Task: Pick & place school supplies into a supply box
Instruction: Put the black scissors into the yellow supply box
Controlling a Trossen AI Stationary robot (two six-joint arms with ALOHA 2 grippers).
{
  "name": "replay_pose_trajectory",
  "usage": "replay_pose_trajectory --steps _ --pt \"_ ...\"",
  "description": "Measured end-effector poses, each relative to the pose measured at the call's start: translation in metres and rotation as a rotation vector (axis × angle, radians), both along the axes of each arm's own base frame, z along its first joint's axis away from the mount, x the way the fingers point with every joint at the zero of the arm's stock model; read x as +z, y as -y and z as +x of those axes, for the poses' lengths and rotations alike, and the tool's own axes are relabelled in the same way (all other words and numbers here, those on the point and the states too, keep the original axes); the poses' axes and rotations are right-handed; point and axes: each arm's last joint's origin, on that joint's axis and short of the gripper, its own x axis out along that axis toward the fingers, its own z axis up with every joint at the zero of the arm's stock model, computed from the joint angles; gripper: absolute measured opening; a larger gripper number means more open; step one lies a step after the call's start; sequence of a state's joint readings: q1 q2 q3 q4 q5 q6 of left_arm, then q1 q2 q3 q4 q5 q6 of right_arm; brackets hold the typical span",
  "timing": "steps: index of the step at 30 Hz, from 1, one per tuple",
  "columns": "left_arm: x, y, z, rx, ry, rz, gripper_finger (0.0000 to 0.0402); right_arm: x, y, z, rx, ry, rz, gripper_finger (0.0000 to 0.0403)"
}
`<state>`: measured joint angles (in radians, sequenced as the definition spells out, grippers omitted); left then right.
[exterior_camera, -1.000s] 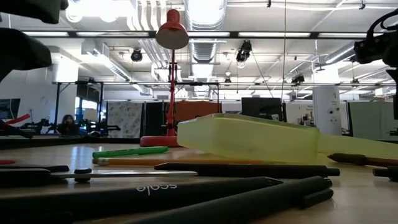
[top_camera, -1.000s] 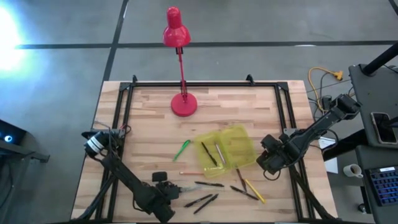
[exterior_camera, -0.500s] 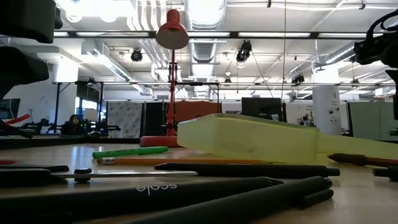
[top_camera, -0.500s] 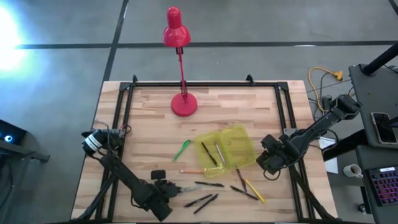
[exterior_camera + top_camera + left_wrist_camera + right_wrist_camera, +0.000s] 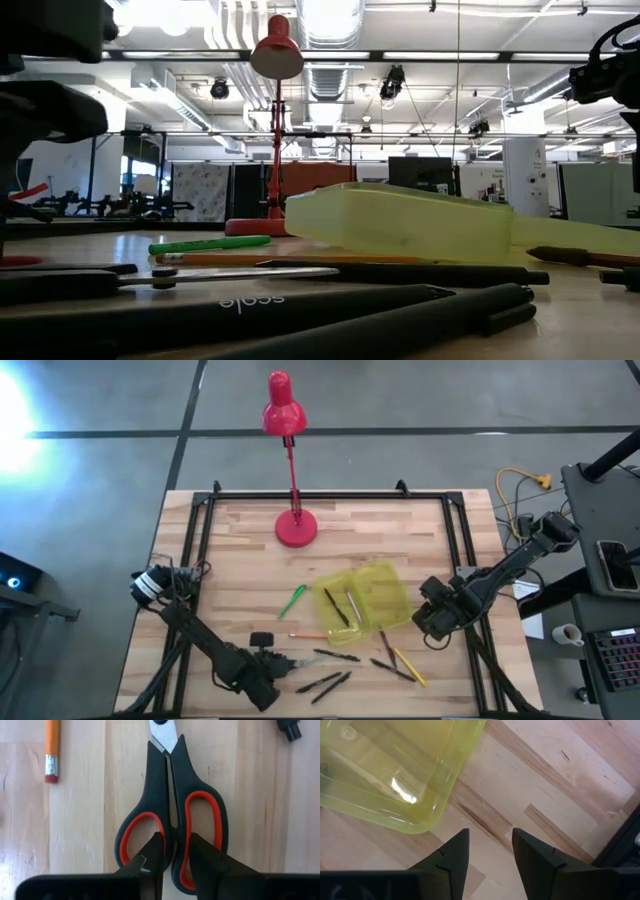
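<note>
The scissors (image 5: 171, 815), lying flat near the table's front edge with their tips close to the open box (image 5: 362, 597), are pinched where the two handle loops meet by the nearly closed left gripper (image 5: 172, 851), presumably for lifting, while the right gripper (image 5: 487, 851) is held open and empty beside the box.

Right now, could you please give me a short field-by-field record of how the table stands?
left gripper: closed on the middle of the scissors handles, near the table's front edge
right gripper: open, empty, beside the supply box
supply box: lid open, two pens inside
green marker: on the table, left of the box
desk lamp: at the back
</note>
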<state>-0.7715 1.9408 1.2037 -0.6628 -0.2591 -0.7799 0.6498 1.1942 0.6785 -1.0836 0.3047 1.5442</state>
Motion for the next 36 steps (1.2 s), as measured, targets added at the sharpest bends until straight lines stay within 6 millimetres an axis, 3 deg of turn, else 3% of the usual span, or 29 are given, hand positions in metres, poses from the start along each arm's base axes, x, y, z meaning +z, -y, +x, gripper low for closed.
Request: replay_pose_trajectory --steps 7,15,19,27,32,36 --pt "0.029 -0.003 -0.005 0.052 -0.034 -0.041 0.005 0.0 0.0 0.0 0.001 -0.001 -0.001 0.0136" --pt "0.099 -0.016 -0.02 0.116 0.063 -0.117 0.0047 -0.002 0.001 -0.001 0.007 -0.001 -0.015 0.0138" --pt "0.128 -0.034 -0.02 0.165 0.213 -0.104 0.0014 -0.004 0.001 -0.001 0.006 -0.001 -0.015 0.0133" --pt "0.132 -0.089 0.017 0.023 0.211 0.054 0.0005 -0.005 -0.001 0.002 0.007 0.032 0.01 0.0134" --pt "0.134 -0.125 0.036 0.04 0.211 0.101 0.0003 -0.004 -0.002 0.002 -0.037 0.048 0.028 0.0129" --pt "0.135 -0.134 0.038 0.041 0.202 0.092 0.0002 -0.004 -0.003 0.004 -0.062 0.07 0.048 0.0128"
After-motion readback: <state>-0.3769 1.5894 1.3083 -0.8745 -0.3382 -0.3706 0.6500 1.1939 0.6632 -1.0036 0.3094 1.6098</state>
